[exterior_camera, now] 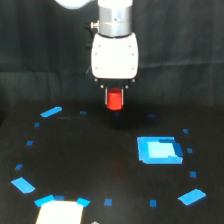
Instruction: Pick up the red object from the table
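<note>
The gripper [115,96] apparently grips the stubby red object [115,100], bright red-orange.

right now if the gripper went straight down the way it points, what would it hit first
The gripper points down with the red object in it, lifted. Below lies bare black table, so the object's underside would probably touch that first; depth is unclear.

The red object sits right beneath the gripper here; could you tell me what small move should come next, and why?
Probably a short straight lift. The red object already sits directly under the white gripper, apparently between its fingers and seemingly just above the black table. Whether the grip is firm cannot be told, so rise slowly and watch that it comes along.
</note>
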You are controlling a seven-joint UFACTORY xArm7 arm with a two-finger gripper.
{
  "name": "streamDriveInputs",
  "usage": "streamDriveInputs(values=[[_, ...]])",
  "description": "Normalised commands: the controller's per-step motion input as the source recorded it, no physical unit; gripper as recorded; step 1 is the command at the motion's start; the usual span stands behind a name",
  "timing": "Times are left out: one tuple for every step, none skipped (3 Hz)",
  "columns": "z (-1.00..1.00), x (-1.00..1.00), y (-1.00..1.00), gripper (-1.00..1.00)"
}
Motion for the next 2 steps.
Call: streamDriveInputs(values=[[1.0, -0.66, -0.66, -0.94], [1.0, -0.65, -0.7, -0.77]])
